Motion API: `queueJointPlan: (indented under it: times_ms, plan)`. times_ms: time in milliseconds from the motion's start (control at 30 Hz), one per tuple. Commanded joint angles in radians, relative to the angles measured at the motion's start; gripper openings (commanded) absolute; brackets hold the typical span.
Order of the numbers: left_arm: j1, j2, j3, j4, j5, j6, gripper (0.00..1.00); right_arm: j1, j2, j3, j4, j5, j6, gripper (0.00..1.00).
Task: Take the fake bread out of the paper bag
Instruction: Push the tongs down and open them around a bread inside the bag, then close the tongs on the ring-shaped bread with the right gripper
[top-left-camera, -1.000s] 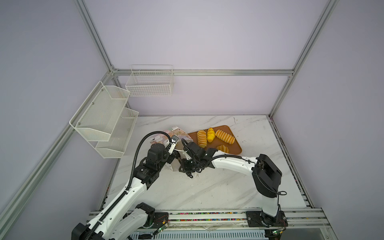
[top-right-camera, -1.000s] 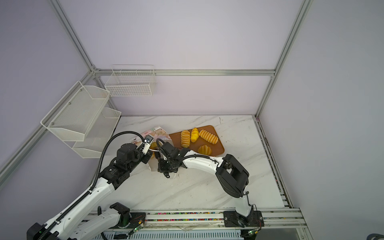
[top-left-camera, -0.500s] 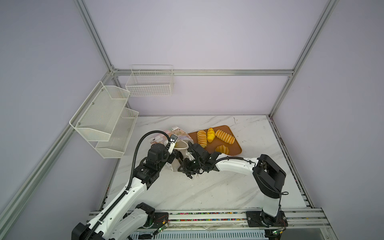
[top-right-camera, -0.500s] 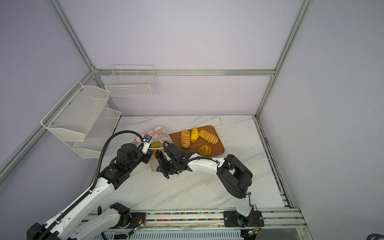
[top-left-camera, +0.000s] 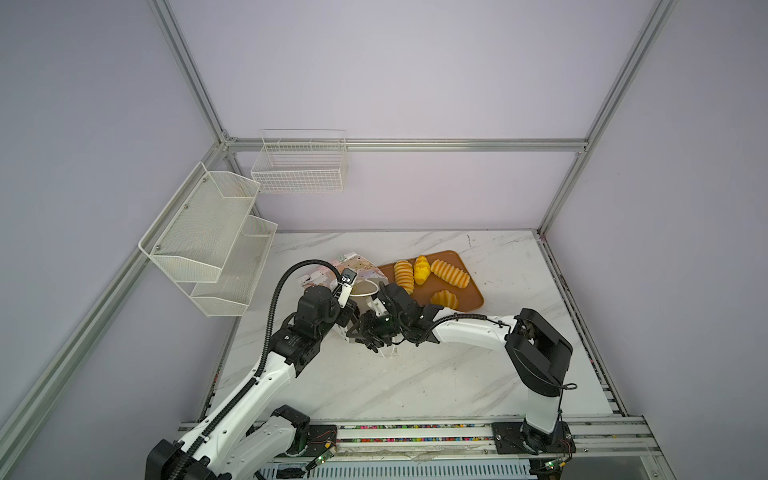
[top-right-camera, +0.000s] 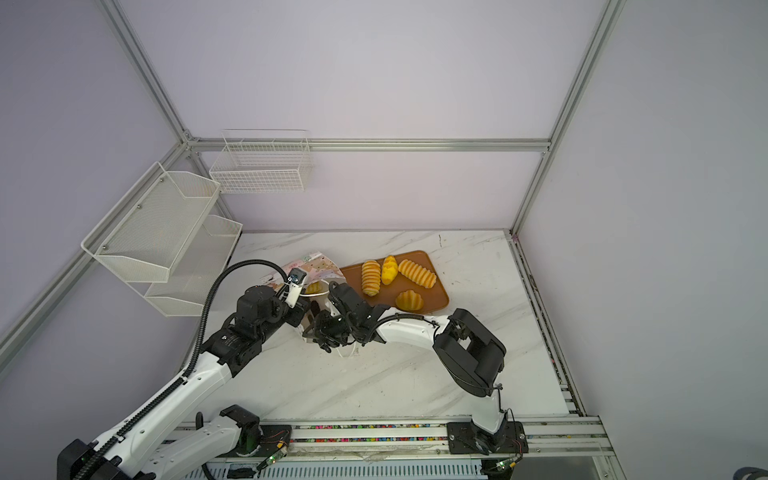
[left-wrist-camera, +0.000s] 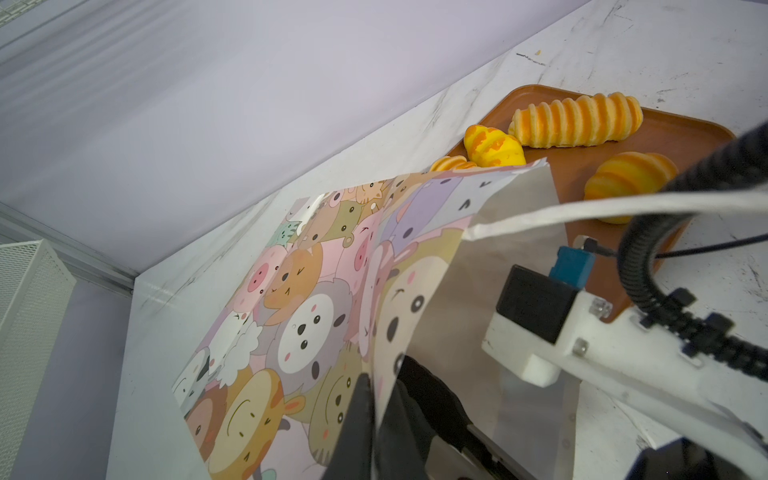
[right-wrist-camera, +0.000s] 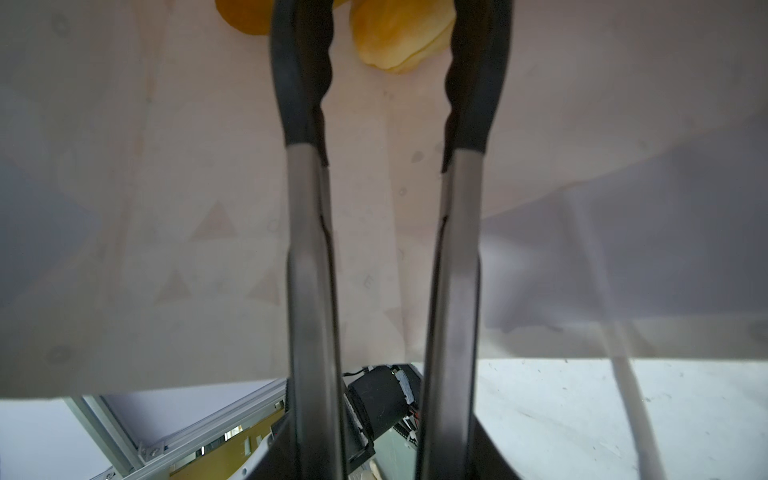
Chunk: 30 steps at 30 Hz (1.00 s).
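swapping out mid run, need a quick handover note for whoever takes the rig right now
Left gripper: shut on the edge of the bag, holding its mouth open.
Right gripper: holds tongs that reach into the bag, arms apart, with nothing gripped between them.
Left: four pieces of bread lie on the tray.
Done: at least two more pieces sit deep in the bag, and others may be hidden. Likely next: draw the tongs out, carry a piece from the tray to the bag, repeat.
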Motion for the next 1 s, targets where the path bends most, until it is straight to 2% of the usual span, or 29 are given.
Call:
queueJointPlan:
  times_ms: [0,433,967]
  plan:
    - [-0.005,-0.004,-0.002,0.053,0.033,-0.034,0.00,-0.004,0.003,-0.009,0.062,-0.009,0.052,0.41]
    - [-0.004,-0.006,0.002,0.053,0.040,-0.033,0.00,-0.006,-0.019,-0.092,0.129,0.000,0.120,0.41]
    - [-0.005,-0.007,0.012,0.054,0.062,-0.043,0.00,-0.006,0.045,-0.057,0.203,-0.072,0.180,0.41]
